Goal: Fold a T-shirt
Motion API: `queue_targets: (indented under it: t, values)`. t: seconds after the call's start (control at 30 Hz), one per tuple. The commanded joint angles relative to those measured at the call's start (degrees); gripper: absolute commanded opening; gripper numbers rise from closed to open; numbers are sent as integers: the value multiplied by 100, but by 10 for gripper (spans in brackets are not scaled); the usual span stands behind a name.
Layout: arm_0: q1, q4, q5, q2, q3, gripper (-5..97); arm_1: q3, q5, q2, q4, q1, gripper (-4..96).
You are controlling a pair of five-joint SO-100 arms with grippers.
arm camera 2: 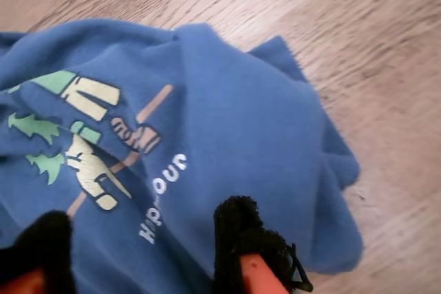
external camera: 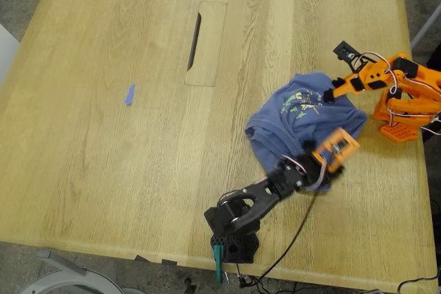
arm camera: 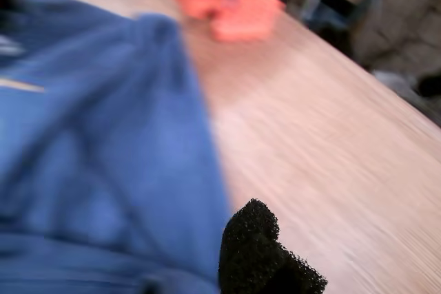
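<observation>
Exterior view: the T-shirt (external camera: 303,122) lies bunched near the table's (external camera: 103,170) edge on the exterior view's right, both grippers at it.

First wrist view: my first gripper (arm camera: 265,256) is blurred; I cannot tell its grip.

Second wrist view: my second gripper (arm camera 2: 138,246) gapes, empty, over the print (arm camera 2: 89,149). Closing here risks pinching several layers, worsening the bunch.

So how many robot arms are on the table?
2. An orange arm at the exterior view's right edge reaches the T-shirt; a black arm stands at the near table edge.
</observation>
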Motion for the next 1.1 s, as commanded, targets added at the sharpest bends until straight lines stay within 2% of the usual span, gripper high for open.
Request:
queue_targets:
  t: [0.0, 0.07, 0.13, 0.2, 0.37, 0.53, 0.73, 0.9, 1.07]
  values:
    - [-932, -729, 220, -132, -642, 485, -396, -9, -334, -369, -229, 228]
    - [-1310, -1345, 272, -396, -606, 427, -563, -18, -677, -554, -378, 164]
    - [-1608, -1863, 158, -703, -615, 337, -765, -18, -1037, -738, -527, 52]
    - [-1802, -2408, 53, -1072, -694, 266, -976, -18, -1406, -879, -677, 4]
    - [-1898, -3006, -185, -1863, -923, 177, -1213, 26, -2101, -1178, -1028, 3]
    - [-2030, -3410, -396, -2373, -870, 110, -387, 167, -2092, -1635, -1415, 3]
    - [-2716, -3489, -492, -2452, -703, 63, 536, 387, -1916, -2065, -1898, 3]
    - [-3437, -3533, -510, -2443, -387, 59, 1055, 483, -1318, -1863, -2153, 3]
    - [-3735, -3586, -580, -2505, -97, 33, 1582, 589, -44, -976, -2373, 3]
